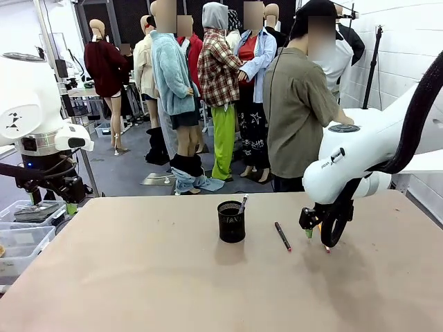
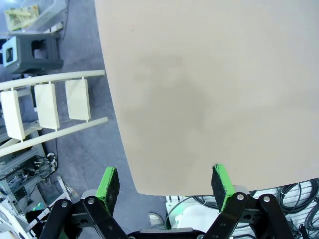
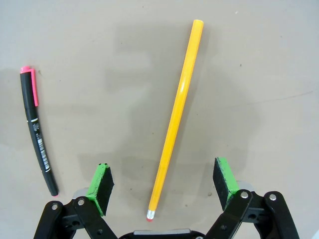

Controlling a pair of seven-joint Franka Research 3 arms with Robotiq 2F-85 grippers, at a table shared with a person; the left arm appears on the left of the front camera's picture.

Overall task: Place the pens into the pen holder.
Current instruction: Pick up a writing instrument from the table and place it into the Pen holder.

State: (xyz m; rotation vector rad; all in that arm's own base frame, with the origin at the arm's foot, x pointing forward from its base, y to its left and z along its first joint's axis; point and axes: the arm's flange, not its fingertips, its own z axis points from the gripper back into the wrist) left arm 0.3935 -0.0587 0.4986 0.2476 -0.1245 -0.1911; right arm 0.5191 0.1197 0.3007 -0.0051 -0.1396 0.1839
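The black mesh pen holder (image 1: 231,221) stands mid-table with the silver-white pen (image 1: 243,203) leaning inside it. To its right the black pen (image 1: 282,236) with the red end lies flat on the table. My right gripper (image 1: 315,232) hangs low over the table further right. In the right wrist view this gripper (image 3: 164,177) is open, its green pads on either side of the yellow-orange pencil (image 3: 177,119), which lies flat beneath it. The black pen (image 3: 37,132) lies off to the left there. My left gripper (image 2: 167,181) is open with nothing between its pads, above the table's edge (image 2: 130,164).
Clear plastic bins (image 1: 21,238) sit off the table's left side. A person (image 1: 297,111) stands at the far edge, turned away. Beside the table, on the floor, are a grey stool (image 2: 30,50) and a white rack (image 2: 47,107).
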